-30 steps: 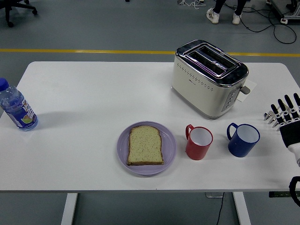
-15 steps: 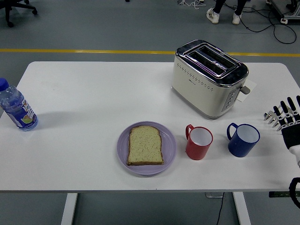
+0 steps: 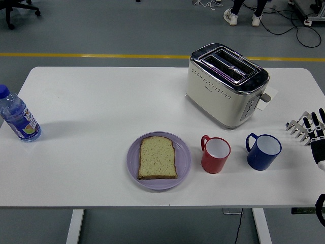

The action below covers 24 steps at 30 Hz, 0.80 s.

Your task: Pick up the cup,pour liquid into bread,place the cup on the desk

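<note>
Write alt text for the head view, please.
A robot's right hand, fingers spread, hovers at the table's right edge near a blue cup and red cup; bread lies on a purple plate, a toaster behind.

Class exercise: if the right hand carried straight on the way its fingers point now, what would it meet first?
The right hand points up-left. Probably the toaster, near its lever end; the line seems to pass behind the blue cup. Depth is unclear from one view.

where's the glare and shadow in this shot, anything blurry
Head view: sharp throughout, lit evenly from above; bright reflections on the toaster chrome top; soft shadows spread right of the bottle and beneath the red cup and blue cup; the right hand is cropped at the edge, not blurred.
</note>
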Available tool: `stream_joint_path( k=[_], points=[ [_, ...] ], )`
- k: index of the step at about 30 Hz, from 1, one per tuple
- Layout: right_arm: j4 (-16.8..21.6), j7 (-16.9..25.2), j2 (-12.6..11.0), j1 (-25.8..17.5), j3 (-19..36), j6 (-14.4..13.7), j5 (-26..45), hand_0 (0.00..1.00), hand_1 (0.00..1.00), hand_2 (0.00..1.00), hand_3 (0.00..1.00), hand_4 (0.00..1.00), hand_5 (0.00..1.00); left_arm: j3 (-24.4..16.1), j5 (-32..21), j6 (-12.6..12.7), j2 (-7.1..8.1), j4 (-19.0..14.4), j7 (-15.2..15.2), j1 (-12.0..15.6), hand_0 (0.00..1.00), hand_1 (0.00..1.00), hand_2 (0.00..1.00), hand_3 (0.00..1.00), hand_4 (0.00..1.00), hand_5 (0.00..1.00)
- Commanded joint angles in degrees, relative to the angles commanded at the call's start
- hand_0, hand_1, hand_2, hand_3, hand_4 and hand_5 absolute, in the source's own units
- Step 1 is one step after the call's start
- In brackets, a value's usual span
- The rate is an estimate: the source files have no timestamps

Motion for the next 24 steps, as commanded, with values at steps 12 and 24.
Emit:
stream_joint_path(
  k=[12,24],
  points=[
    [0.32,0.79,0.13,-0.36,-0.14,0.44,0.18,0.675,0.591,0.642,0.623,0.589,0.345,-0.12,0.25,0.03,0.0,-0.03,-0.04,0.16,0.635,0.646,0.657,0.55,0.322,0.841],
    [1.39,2.37,0.31,-0.01,0.54,1.28,3.36,0.65,0.594,0.651,0.624,0.591,0.322,-2.1,1.41,-0.01,0.0,-0.04,-0.13,-0.41,0.635,0.646,0.656,0.552,0.323,0.841]
  ],
)
